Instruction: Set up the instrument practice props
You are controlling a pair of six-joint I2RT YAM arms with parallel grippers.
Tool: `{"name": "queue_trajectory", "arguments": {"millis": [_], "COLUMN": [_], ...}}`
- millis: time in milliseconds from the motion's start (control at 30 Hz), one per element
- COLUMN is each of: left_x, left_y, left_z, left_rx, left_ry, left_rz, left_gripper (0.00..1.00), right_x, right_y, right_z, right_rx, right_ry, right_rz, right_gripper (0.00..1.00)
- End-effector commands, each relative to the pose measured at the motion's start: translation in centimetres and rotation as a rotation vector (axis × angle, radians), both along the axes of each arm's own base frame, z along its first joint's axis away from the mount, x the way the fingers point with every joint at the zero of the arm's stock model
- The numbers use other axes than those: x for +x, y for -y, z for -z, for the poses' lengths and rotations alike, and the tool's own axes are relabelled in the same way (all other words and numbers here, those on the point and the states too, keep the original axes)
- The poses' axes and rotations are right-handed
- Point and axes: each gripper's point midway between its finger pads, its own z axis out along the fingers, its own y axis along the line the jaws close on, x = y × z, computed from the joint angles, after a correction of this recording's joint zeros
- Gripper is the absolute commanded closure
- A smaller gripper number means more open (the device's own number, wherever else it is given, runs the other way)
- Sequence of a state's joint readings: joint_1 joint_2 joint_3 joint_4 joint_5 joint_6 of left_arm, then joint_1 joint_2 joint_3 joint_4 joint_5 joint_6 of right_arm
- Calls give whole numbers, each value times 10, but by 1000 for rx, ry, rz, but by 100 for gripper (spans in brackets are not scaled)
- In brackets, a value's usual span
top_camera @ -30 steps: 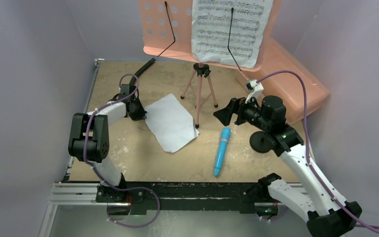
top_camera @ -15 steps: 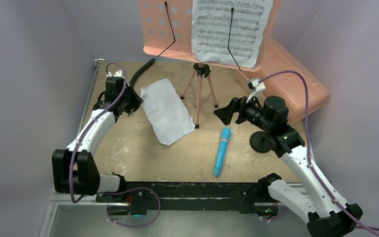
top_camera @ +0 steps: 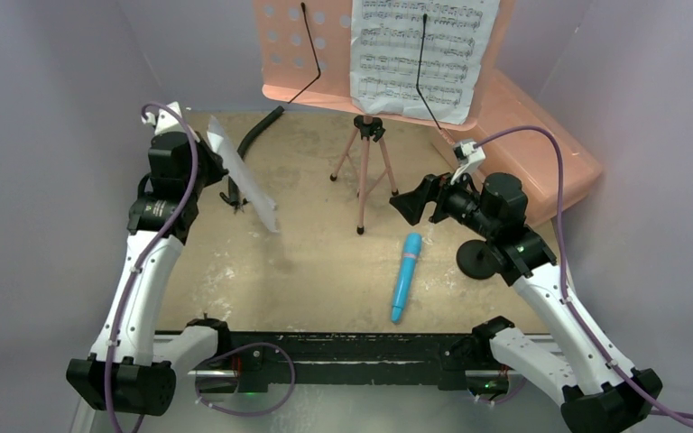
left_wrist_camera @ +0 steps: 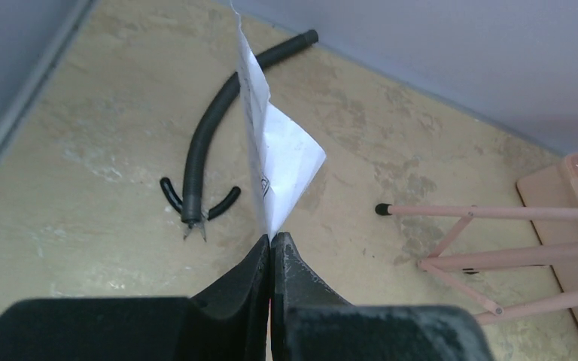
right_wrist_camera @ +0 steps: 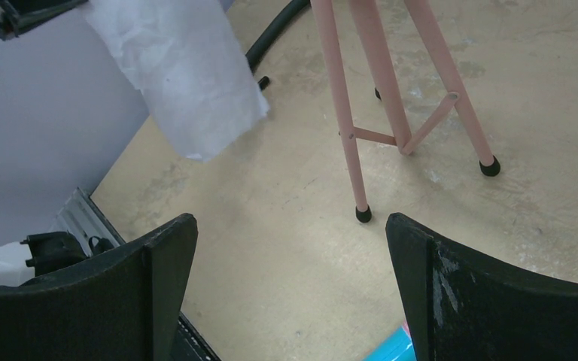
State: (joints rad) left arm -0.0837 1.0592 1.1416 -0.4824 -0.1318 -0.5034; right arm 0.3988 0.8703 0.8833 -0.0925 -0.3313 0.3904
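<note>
The left gripper [left_wrist_camera: 271,242] has its fingers closed tight on a corner of one white sheet-music page [left_wrist_camera: 280,154], holding it off the table at the far left. The black hose [top_camera: 257,133] lies just beyond. The other page [top_camera: 415,56] rests on the pink music stand [top_camera: 296,59] at the far middle. The right gripper [right_wrist_camera: 292,226] hangs wide open and empty, near the tripod legs [right_wrist_camera: 341,113]. The blue microphone [top_camera: 405,276] lies near centre. Just to its right, partly hidden by the arm, is what looks like the round mic stand base [top_camera: 478,260].
</note>
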Motion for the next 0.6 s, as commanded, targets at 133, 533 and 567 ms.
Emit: {"name": "queue_trajectory", "arguments": {"millis": [133,533,567], "left_x": [-19,-28,-28], "left_y": [-5,84,92], "left_z": [-44,14,19], "left_rx": [195,-17,-39], "left_ry": [5,-94,-99], "left_rz": [115,415,429], "left_gripper": [100,100,100], "right_x": [-1,0,0], "right_y": [-5,-9,-11], "right_z": [-25,-7,-5], "right_rx": [64,92,92], "right_ry": [57,-65,-81], "right_rz": [-15,-9,-13], "right_gripper": [2,2,2]}}
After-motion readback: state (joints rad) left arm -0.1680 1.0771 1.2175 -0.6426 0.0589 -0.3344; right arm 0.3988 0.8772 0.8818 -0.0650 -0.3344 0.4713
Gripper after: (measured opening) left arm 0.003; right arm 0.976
